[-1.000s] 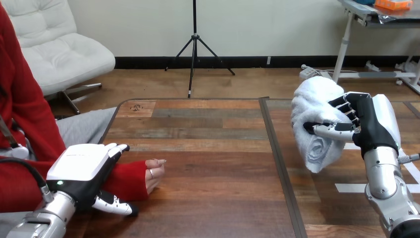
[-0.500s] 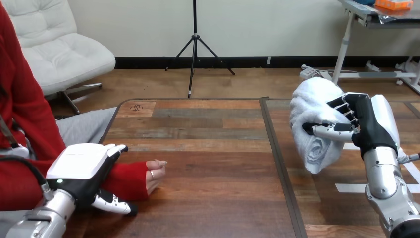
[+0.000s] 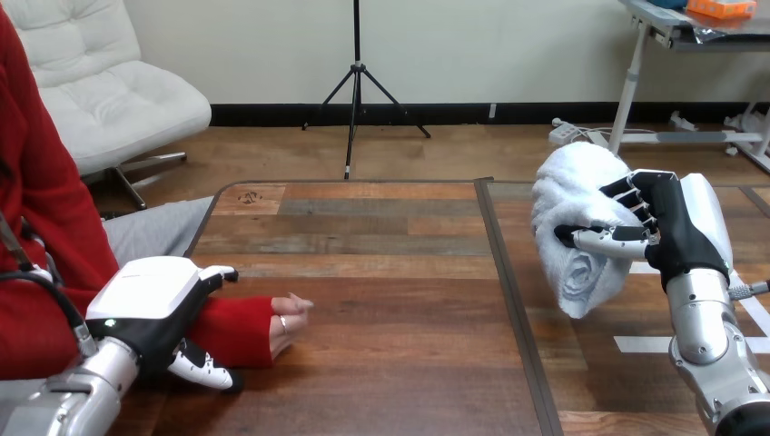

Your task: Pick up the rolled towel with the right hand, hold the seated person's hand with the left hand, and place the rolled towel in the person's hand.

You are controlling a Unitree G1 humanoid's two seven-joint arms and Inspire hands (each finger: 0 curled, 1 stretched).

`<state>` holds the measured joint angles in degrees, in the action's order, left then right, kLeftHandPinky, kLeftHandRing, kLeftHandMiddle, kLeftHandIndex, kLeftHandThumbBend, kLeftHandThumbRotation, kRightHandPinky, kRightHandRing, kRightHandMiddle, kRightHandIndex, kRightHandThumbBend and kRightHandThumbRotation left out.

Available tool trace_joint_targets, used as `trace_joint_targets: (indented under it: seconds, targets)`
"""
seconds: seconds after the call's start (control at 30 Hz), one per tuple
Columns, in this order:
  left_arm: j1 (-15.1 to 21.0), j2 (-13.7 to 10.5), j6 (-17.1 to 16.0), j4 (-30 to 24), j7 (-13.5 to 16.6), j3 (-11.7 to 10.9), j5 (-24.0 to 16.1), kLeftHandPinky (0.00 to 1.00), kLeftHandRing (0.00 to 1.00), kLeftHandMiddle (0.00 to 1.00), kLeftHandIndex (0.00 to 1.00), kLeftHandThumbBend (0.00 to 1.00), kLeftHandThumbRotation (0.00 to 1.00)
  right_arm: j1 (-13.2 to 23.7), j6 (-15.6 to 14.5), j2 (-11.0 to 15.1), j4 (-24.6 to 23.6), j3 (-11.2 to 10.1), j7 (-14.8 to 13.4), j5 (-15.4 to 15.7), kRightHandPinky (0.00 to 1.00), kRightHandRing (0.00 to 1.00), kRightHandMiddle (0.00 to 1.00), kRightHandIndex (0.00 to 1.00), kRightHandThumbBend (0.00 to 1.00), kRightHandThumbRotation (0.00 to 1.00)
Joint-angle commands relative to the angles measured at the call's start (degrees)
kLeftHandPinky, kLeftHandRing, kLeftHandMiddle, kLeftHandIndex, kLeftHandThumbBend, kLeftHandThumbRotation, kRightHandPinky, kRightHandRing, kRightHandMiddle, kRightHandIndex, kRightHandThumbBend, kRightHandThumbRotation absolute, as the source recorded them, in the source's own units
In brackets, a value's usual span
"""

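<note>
White rolled towel (image 3: 574,227) sits in the grip of the right hand (image 3: 679,227) at the right side of the head view, over the right part of the wooden table (image 3: 390,272). That hand's fingers (image 3: 636,193) wrap over the upper part of the roll and its thumb (image 3: 604,240) presses across the middle, so the towel is clasped firmly. The roll is tilted, with its spiral end facing down and toward the camera. At the left side, the left hand (image 3: 150,295) lies over the person's wrist (image 3: 231,329), which is covered by a red sleeve (image 3: 238,320). Its fingers reach over the far side of the wrist and its thumb (image 3: 204,368) curls in along the near side, not yet clasping it. The person's hand (image 3: 287,322) rests on the table just beyond the sleeve, loosely curled, well apart from the towel. A dark seam (image 3: 508,300) in the tabletop runs between the two, and white tape strips (image 3: 649,343) lie on the wood near the right forearm.
</note>
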<state>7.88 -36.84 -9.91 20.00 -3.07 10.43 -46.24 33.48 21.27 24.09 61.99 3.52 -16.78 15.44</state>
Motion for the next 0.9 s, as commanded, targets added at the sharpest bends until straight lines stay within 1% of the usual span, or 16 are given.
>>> trace_joint_targets:
  seconds: [0.0,0.1,0.23,0.3,0.37,0.6,0.73,0.87]
  targets:
    - [3.3,-1.8,-0.3,0.3,-1.5,-0.1,1.7,0.49,0.59,0.63,0.65,0.88,0.07,3.0,0.8,0.6,-3.4,-1.6,-1.1,-0.8,0.35,0.41,0.44,0.45,0.73,0.00]
    - [3.2,-1.6,-0.6,0.4,-1.3,0.1,2.3,0.45,0.54,0.58,0.61,0.86,0.04,3.1,0.9,0.5,-3.3,-1.6,-1.2,-0.8,0.35,0.41,0.44,0.45,0.73,0.00]
    - [3.1,-1.2,-2.4,1.6,0.5,0.4,3.0,0.38,0.46,0.50,0.54,0.85,0.02,3.1,0.9,0.5,-3.2,-1.6,-1.2,-0.8,0.35,0.40,0.44,0.44,0.73,0.00]
    - [2.9,-1.1,-2.9,1.9,0.7,0.3,3.5,0.34,0.41,0.45,0.49,0.83,0.01,3.1,0.9,0.5,-3.3,-1.6,-1.3,-0.8,0.35,0.40,0.44,0.44,0.73,0.00]
    - [2.8,-0.8,-3.3,2.1,0.5,0.2,4.4,0.33,0.38,0.43,0.46,0.81,0.00,3.1,0.9,0.6,-3.4,-1.6,-1.3,-0.7,0.35,0.40,0.44,0.44,0.73,0.00]
    - [2.7,-0.3,-5.2,3.3,1.0,0.1,6.7,0.28,0.31,0.35,0.37,0.75,0.00,3.0,0.9,0.6,-3.4,-1.5,-1.3,-0.6,0.36,0.42,0.45,0.45,0.73,0.00]
    - [2.7,-0.4,-5.8,3.7,1.4,0.4,7.2,0.25,0.29,0.34,0.35,0.74,0.00,3.1,1.1,0.5,-3.2,-1.5,-1.5,-0.6,0.36,0.42,0.45,0.45,0.73,0.00]
    - [2.8,-0.3,-5.9,3.6,0.8,0.5,7.6,0.21,0.26,0.32,0.33,0.73,0.00,3.0,1.1,0.5,-3.3,-1.7,-1.0,-1.0,0.37,0.42,0.45,0.45,0.73,0.00]
